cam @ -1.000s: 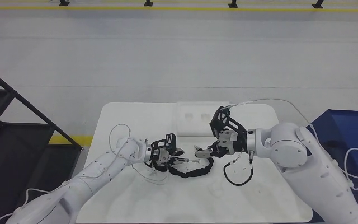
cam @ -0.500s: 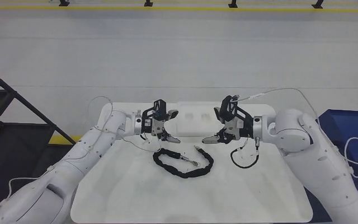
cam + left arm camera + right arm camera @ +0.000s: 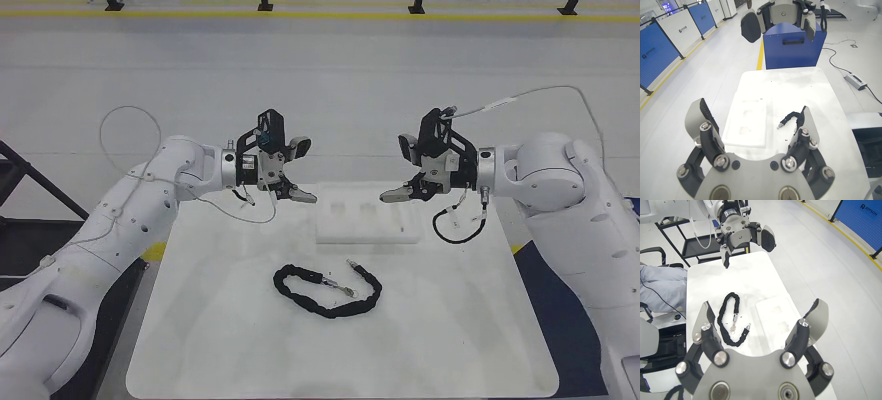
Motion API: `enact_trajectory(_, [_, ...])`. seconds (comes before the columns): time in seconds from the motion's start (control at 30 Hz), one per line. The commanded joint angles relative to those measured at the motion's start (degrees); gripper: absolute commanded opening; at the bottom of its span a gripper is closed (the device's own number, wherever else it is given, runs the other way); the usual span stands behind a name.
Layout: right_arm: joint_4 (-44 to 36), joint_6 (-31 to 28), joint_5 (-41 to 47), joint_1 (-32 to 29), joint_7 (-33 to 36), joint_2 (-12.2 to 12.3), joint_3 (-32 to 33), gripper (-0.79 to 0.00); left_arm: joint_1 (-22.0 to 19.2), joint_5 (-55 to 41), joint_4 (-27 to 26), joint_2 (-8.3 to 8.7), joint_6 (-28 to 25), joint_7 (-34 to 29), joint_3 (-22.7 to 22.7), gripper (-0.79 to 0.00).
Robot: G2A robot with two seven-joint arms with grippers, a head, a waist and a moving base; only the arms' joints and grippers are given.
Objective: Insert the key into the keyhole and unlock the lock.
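Note:
A black fabric-covered chain lock (image 3: 325, 293) lies curled on the white table (image 3: 450, 340), its two ends apart. In the right wrist view the chain lock (image 3: 723, 317) has a silver barrel (image 3: 735, 317) with a small key (image 3: 732, 329) at its tip, and a silver pin end (image 3: 747, 327) lies beside it. My left gripper (image 3: 303, 172) hangs open above the table's far left edge, well away from the chain; its own view shows the gripper (image 3: 753, 106) with nothing between its fingers. My right gripper (image 3: 398, 170) hangs open at the far right, its jaws (image 3: 761, 302) holding nothing.
A white foam tray (image 3: 365, 215) with shallow pockets lies at the table's far middle, between the two grippers. A blue cabinet (image 3: 793, 47) stands beyond one table end, a black frame cart (image 3: 691, 245) beyond the other. A power brick (image 3: 855, 81) lies on the floor.
Both grippers have risen and drawn back from the chain lock toward the table's far edge. The chain lock stays on the table with the key in its barrel.

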Motion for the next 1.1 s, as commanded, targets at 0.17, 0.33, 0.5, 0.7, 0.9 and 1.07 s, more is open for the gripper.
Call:
enact_trajectory(0.17, [3.64,-1.64,3.04,4.49,2.62,-0.15,-0.86,0.000,-5.64,-12.02,0.62,0.57,0.00,-6.87,5.00,0.000])
enact_trajectory(0.33, [4.15,-1.99,3.61,4.83,2.41,-0.17,-1.02,0.000,-6.59,-16.77,0.68,0.68,0.00,-8.03,6.93,0.000])
enact_trajectory(0.5, [4.15,-2.00,3.61,4.83,2.41,-0.17,-1.02,0.000,-6.59,-16.79,0.68,0.68,0.00,-8.04,6.94,-0.001])
enact_trajectory(0.7, [4.15,-1.99,3.61,4.83,2.41,-0.17,-1.02,0.000,-6.59,-16.77,0.68,0.68,0.00,-8.03,6.93,-0.001])
enact_trajectory(0.9, [4.15,-1.99,3.61,4.83,2.42,-0.17,-1.02,0.000,-6.59,-16.77,0.68,0.68,0.00,-8.03,6.93,-0.001])
enact_trajectory(1.07, [4.15,-1.99,3.61,4.83,2.42,-0.17,-1.02,0.000,-6.59,-16.77,0.68,0.68,0.00,-8.03,6.93,-0.001])
